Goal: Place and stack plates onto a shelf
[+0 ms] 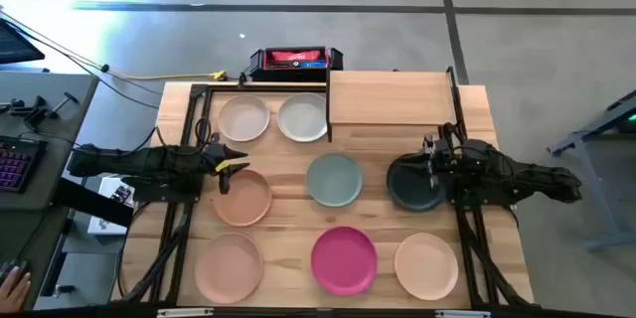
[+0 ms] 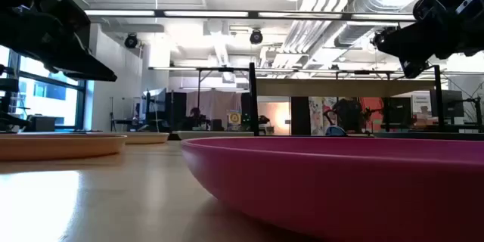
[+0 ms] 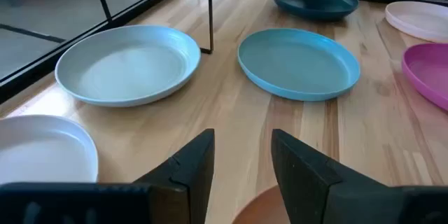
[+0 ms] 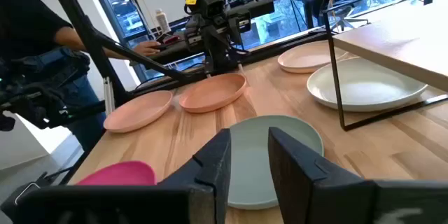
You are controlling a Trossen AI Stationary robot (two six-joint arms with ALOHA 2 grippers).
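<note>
High view: right tool [image 1: 429, 162] over dark green plate [image 1: 412, 184], apparently not gripping.

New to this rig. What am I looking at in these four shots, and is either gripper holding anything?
Two dark robot arms work at a wooden table. One picture looks straight down, one looks level across the tabletop, and two come from cameras on the wrists. Eight plates lie on the table, among them a magenta plate and a sage green plate. The small raised shelf at the back is bare. The left gripper is open above a peach plate, holding nothing. The right gripper is over the dark green plate; a grip is not visible.
</note>
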